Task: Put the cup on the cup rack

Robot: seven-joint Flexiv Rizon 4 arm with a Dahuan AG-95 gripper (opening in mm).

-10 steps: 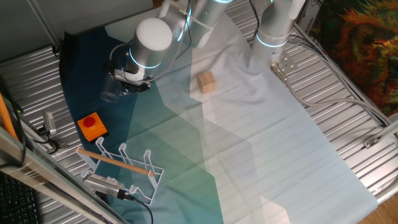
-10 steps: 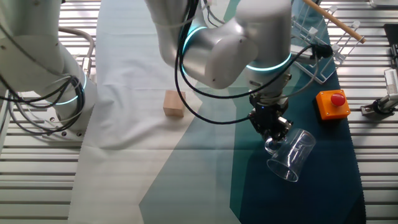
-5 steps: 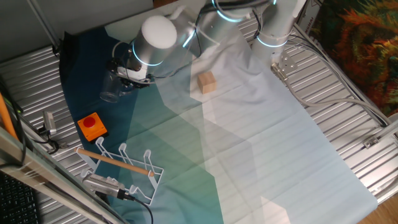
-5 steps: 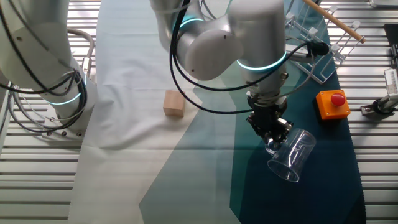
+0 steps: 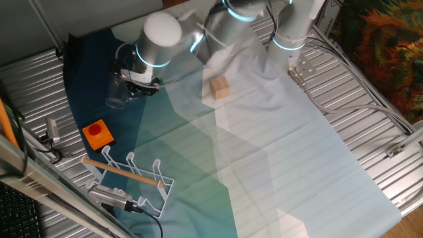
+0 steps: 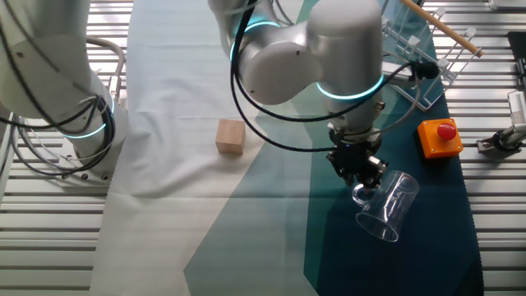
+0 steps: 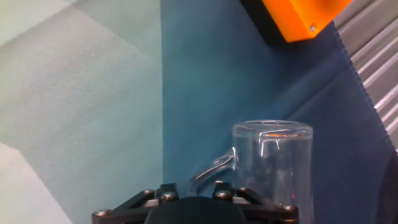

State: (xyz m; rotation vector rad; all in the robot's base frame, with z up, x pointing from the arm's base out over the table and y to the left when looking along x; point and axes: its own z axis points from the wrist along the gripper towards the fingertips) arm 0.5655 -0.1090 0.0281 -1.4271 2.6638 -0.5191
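Note:
The clear cup (image 5: 118, 93) lies on its side on the dark blue cloth; it also shows in the other fixed view (image 6: 387, 206). In the hand view the cup (image 7: 273, 162) has a thin clear handle that curves down between my fingers. My gripper (image 6: 359, 169) is low over the cloth at the cup's handle and looks shut on it; it is also in both fixed views (image 5: 137, 83) and at the bottom edge of the hand view (image 7: 189, 190). The white wire cup rack (image 5: 132, 180) with its wooden rod stands near the table edge, well away from the cup (image 6: 417, 59).
An orange block with a red button (image 5: 98, 134) sits between the cup and the rack (image 6: 437, 136), and its corner shows in the hand view (image 7: 298, 15). A tan wooden cube (image 5: 220, 87) lies on the pale cloth (image 6: 231, 136). Ribbed metal surrounds the cloth.
The arm's upper joints have swung a little while the gripper has stayed at the cup's handle. The cup has barely shifted.

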